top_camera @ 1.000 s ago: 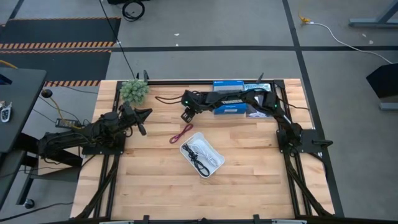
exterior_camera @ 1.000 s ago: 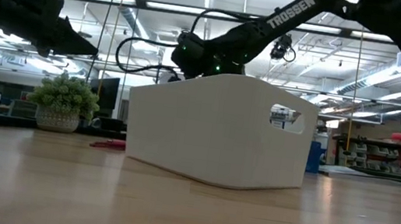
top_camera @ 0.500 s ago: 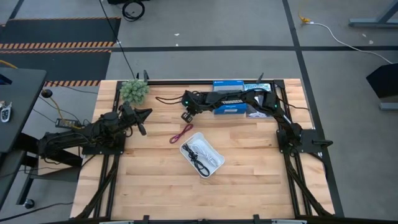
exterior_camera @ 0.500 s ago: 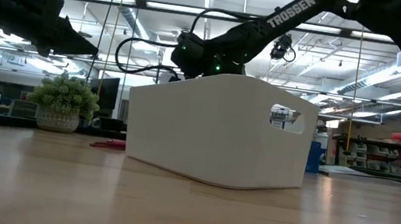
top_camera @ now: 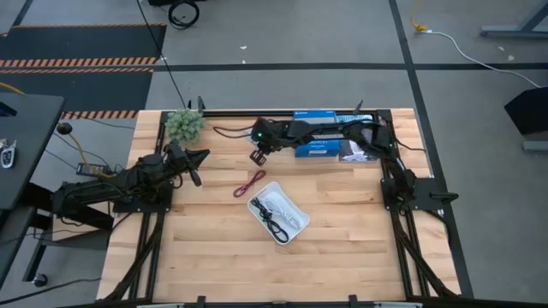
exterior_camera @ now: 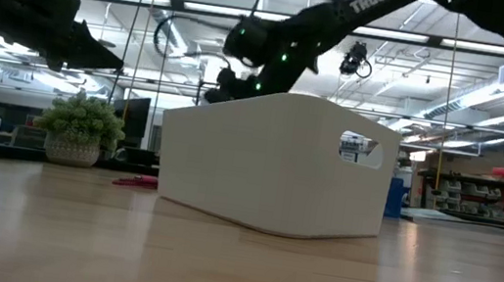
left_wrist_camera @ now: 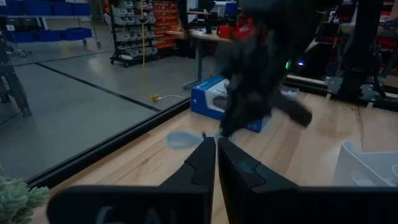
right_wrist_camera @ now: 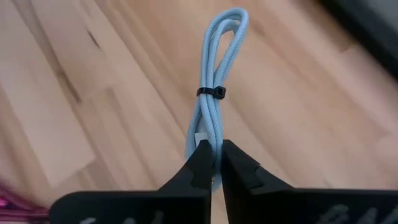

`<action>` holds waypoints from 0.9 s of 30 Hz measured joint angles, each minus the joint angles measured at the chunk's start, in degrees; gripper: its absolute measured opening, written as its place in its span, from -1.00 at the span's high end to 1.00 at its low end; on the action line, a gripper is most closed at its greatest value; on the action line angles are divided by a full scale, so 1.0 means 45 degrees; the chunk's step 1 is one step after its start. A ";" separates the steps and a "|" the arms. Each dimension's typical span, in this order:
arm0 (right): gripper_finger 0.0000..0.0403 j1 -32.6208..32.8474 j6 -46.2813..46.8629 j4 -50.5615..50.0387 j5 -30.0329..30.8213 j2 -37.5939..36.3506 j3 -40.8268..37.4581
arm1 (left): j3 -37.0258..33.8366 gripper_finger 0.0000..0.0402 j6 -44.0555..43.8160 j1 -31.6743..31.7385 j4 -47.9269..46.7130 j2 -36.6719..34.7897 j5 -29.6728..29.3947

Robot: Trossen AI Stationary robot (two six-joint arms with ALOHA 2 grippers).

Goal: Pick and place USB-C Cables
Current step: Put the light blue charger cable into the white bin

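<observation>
over the worktop point(top_camera: 214, 248) the right pincer point(right_wrist_camera: 211, 163), clenched on the blue cable point(right_wrist_camera: 214, 93), should lift it dangling toward the tray point(top_camera: 297, 228).

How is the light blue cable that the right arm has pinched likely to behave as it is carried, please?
The light blue cable will probably dangle and sway: it is a thin folded bundle, pinched at one end by the right tool. The black tie around it should keep the loops together. It looks light, so a slip seems unlikely, though the grip covers very little of it.
</observation>
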 joint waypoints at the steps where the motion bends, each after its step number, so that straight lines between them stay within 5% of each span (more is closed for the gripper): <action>1: 0.92 0.0000 -0.0004 -0.0022 0.0023 -0.0202 0.0000 | 0.0000 0.88 0.0000 0.0000 0.0004 -0.0005 0.0000; 27: 0.92 0.2192 0.3407 -0.1427 -0.0817 -0.4522 0.0005 | 0.0000 0.88 0.0000 0.0000 0.0005 0.0000 0.0002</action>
